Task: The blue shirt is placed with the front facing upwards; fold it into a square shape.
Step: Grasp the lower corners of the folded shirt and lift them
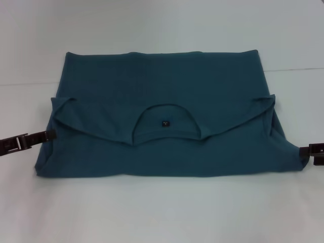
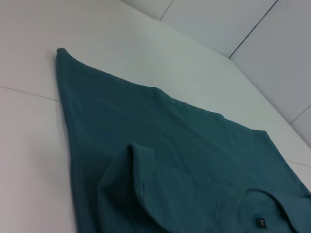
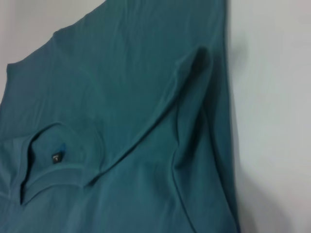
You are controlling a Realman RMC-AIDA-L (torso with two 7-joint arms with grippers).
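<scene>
Left claw and right claw are flanking the soft, limp blue shirt; grip unclear; side edges beside each look the best hold.

Overhead head view; close wrist views

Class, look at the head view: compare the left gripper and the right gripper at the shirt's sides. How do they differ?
The left gripper shows far more of its body, stretching out from the picture's edge; the right gripper is mostly cut off. The left one meets the blue shirt higher up its side edge, the right one nearer the front corner. Both are dark and sit at the shirt's edges.
</scene>
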